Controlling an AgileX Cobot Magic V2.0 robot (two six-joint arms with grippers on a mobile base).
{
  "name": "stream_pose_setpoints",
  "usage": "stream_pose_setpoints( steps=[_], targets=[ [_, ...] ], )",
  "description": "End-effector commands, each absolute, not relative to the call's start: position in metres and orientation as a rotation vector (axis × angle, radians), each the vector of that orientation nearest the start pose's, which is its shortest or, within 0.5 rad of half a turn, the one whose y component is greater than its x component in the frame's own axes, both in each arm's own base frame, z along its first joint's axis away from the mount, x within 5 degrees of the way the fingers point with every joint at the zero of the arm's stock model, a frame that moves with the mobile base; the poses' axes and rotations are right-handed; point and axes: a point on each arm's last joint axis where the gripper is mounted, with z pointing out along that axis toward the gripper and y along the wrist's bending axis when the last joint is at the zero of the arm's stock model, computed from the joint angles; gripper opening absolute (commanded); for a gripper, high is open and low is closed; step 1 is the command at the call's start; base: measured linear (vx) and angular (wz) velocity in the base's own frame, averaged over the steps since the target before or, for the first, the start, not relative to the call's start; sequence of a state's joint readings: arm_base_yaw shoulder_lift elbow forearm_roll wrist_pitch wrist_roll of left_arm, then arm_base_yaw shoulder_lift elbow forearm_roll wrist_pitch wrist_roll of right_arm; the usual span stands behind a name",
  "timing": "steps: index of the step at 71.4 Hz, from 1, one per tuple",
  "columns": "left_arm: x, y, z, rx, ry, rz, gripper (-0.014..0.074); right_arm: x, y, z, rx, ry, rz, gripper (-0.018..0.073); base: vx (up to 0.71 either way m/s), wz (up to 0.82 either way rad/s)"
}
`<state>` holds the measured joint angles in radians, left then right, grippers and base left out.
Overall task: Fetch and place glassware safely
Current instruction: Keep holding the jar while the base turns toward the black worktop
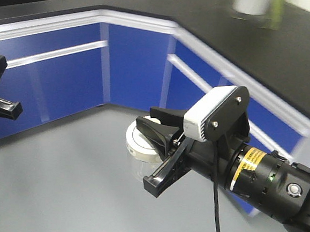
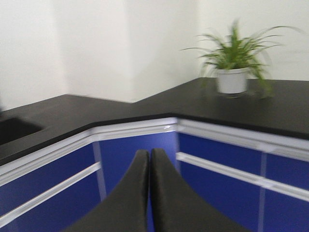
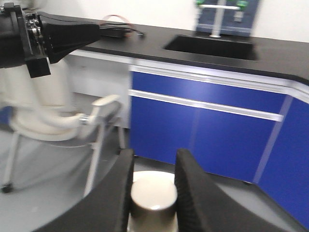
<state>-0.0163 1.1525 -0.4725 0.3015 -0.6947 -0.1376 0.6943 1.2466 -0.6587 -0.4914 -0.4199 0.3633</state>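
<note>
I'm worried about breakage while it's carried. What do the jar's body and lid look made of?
Jar body: clear, the grey floor shows through it, so likely glass, though clear plastic is possible. Lid: opaque cream-white with a soft sheen; ceramic or plastic, hard to tell.

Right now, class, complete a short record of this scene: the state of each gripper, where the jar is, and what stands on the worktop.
right gripper: shut on the lid knob of the glass jar
glass jar: lid on, held over the grey floor
left gripper: shut, holding nothing
black worktop: potted plant on it, sink set into it
below worktop: blue cabinets
</note>
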Motion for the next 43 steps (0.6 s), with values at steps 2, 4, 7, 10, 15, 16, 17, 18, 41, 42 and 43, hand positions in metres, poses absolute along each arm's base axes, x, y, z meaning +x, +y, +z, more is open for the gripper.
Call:
stream_pose_setpoints(
  steps=[2,4,7,10,15,16,17,18,41,42,43],
  targets=[
    [0.2276,-0.0214,0.3012,0.220,1.359,-0.094,-0.0007,0.1895,0.1833,0.3164,-0.752,1.401,0.666,-0.0001,0.23,-0.90],
    [0.2276,-0.0214,0.3012,0.220,1.359,-0.094,-0.0007,0.1895,0.1833,0.3164,-0.752,1.401,0.666,-0.0001,0.23,-0.90],
    [0.2276,-0.0214,0.3012,0.220,1.359,-0.094,-0.0007,0.1895,0.1833,0.3164,-0.752,1.401,0.666,-0.0001,0.23,-0.90],
    [0.2276,-0.0214,0.3012,0.220,1.359,-0.094,-0.0007,0.1895,0.1833,0.3164,-0.752,1.401,0.666,-0.0001,0.23,-0.90],
    [0.2276,-0.0214,0.3012,0.220,1.359,-0.094,-0.0007,0.1894,0.1833,0.3164,-0.752,1.400,0.666,-0.0001,0.23,-0.89],
    [0.2276,-0.0214,0.3012,0.220,1.359,-0.094,-0.0007,0.1894,0.1833,0.3164,-0.752,1.400,0.666,-0.0001,0.23,-0.88],
    [0.2276,-0.0214,0.3012,0.220,1.359,-0.094,-0.0007,0.1894,0.1833,0.3164,-0.752,1.400,0.666,-0.0001,0.23,-0.88],
    [0.2276,-0.0214,0.3012,0.220,1.359,-0.094,-0.0007,0.1894,0.1833,0.3164,-0.752,1.400,0.666,-0.0001,0.23,-0.88],
    [0.2276,-0.0214,0.3012,0.220,1.359,-0.094,-0.0007,0.1894,0.1833,0.3164,-0.752,1.400,0.666,-0.0001,0.22,-0.85],
    [0.2276,-0.0214,0.3012,0.220,1.359,-0.094,-0.0007,0.1894,0.1833,0.3164,-0.752,1.400,0.666,-0.0001,0.21,-0.82],
    [0.2276,-0.0214,0.3012,0.220,1.359,-0.094,-0.0007,0.1894,0.1833,0.3164,-0.752,1.400,0.666,-0.0001,0.21,-0.82]
  ],
)
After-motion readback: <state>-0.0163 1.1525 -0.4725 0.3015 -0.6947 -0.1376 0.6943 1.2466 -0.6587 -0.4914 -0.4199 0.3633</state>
